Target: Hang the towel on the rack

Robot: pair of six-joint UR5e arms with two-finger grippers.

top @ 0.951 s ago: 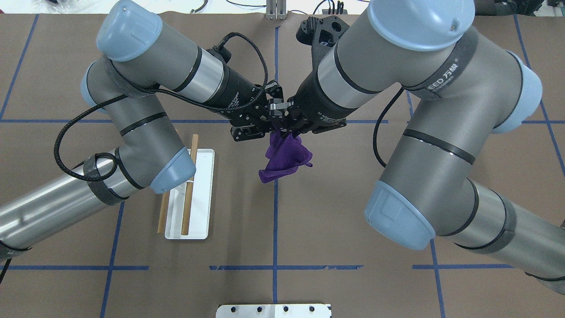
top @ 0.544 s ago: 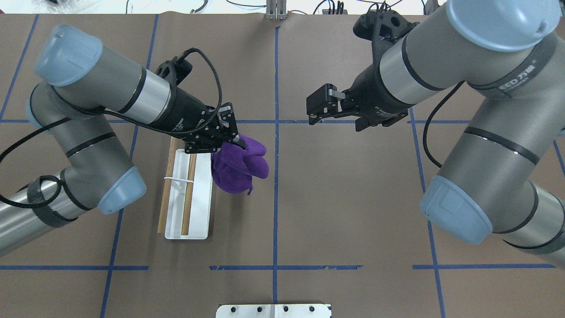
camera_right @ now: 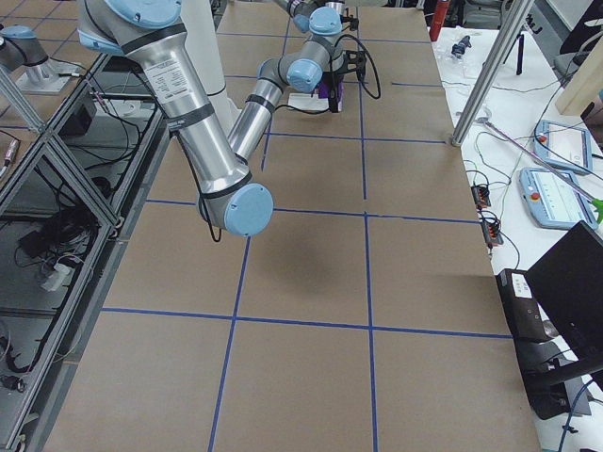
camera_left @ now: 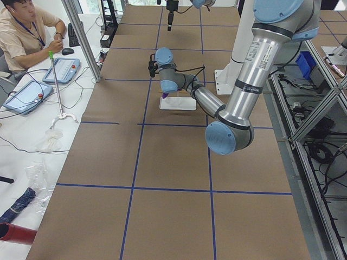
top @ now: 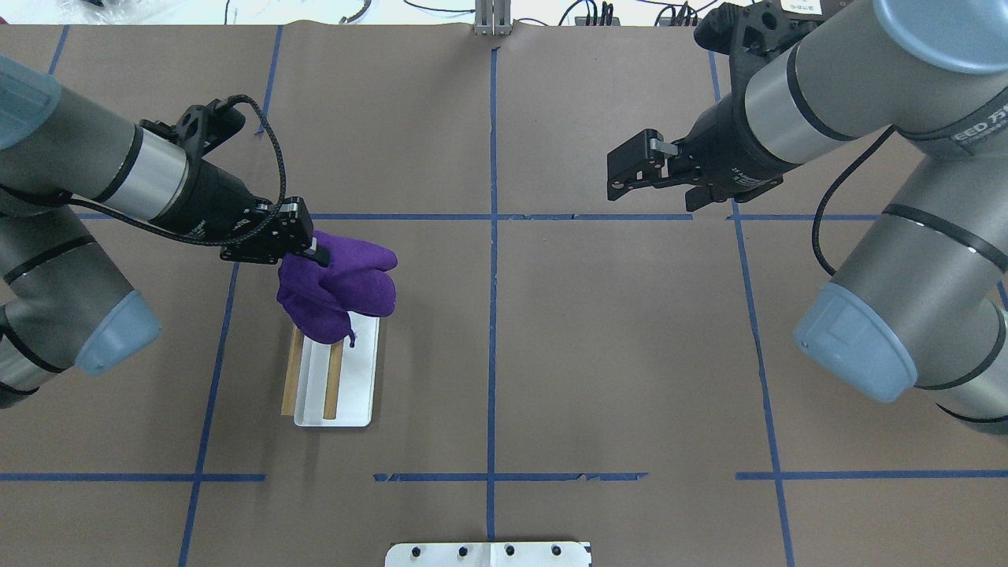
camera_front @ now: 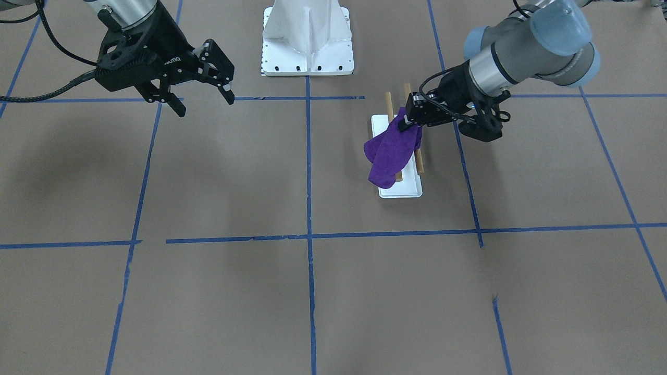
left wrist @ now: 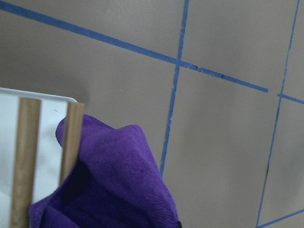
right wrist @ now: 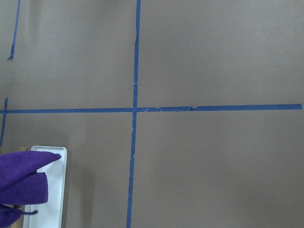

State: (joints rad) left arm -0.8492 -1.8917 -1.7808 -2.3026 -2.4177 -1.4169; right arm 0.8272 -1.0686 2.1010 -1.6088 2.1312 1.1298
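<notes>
The purple towel (top: 339, 287) hangs bunched from my left gripper (top: 313, 252), which is shut on its top edge. It is over the far end of the rack (top: 358, 390), a white base plate with two wooden rods (top: 334, 386). In the front-facing view the towel (camera_front: 391, 151) drapes across the rods above the plate (camera_front: 404, 190). The left wrist view shows the towel (left wrist: 114, 185) beside the rod ends (left wrist: 71, 137). My right gripper (top: 630, 169) is open and empty, far off at the right; it also shows in the front-facing view (camera_front: 206, 105).
A large white metal pedestal (camera_front: 307, 47) stands at the robot's base, and its edge shows in the overhead view (top: 488, 554). Blue tape lines (top: 492, 315) cross the brown table. An operator (camera_left: 24, 32) sits beyond the table's far side.
The right gripper let go of the towel and drew back to the right. The left arm carried the towel from the table's centre leftward to over the rack.
</notes>
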